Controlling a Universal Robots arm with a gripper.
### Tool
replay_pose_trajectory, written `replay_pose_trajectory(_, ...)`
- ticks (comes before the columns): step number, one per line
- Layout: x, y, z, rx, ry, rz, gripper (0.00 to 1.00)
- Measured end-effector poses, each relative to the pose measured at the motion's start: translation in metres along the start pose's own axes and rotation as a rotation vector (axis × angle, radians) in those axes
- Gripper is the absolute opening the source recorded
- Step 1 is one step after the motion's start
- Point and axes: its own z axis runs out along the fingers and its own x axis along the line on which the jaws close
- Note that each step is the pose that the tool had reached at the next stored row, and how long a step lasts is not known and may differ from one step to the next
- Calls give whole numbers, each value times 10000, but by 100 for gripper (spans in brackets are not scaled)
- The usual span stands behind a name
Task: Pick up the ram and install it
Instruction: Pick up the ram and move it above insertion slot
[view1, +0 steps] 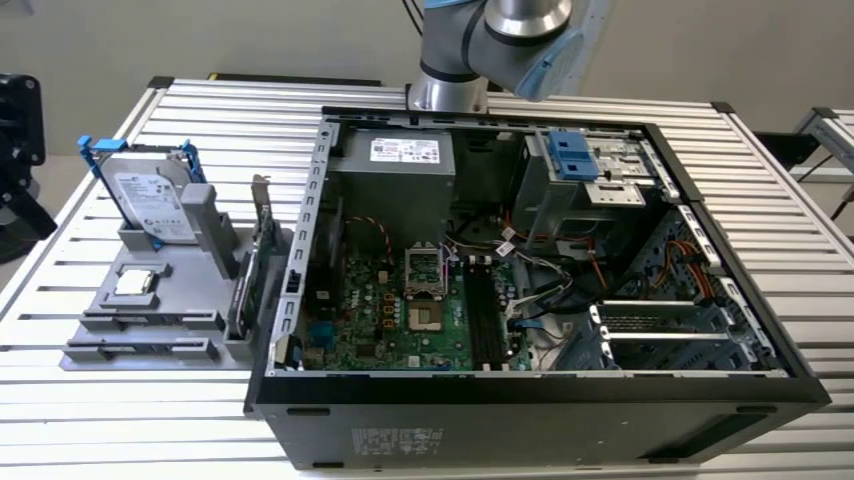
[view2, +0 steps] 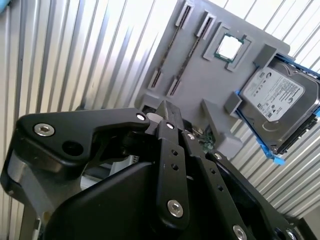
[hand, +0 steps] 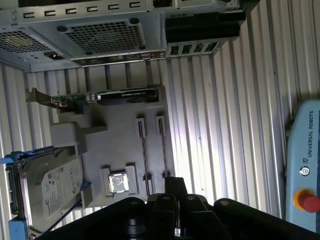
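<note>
On a ribbed aluminium table (view1: 80, 400), a grey holder (view1: 100, 345) sits at the exterior view's left, just beside an open computer case (view1: 534, 400).
Seen in the first wrist view, the ram (hand: 145, 152) stands on edge in a holder slot; the gripper (hand: 175, 184) hangs apart from it, near one end, its width impossible to tell. A hard drive (hand: 50, 185) and an upright card (hand: 127, 93) edge the holder; bare table lies beyond.

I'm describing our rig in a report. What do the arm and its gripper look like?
The arm is built of round silver-grey sections, with a light blue cap on one joint. In the second wrist view, the gripper is matte black, made of chunky linked bars with rounded corners, pinned by shiny silver screws.
</note>
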Motion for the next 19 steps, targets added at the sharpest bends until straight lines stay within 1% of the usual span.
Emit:
replay_pose_trajectory(13, 0, 0, 0, 5, -26, 543, 0)
replay_pose_trajectory(19, 0, 0, 0, 7, -41, 869, 0)
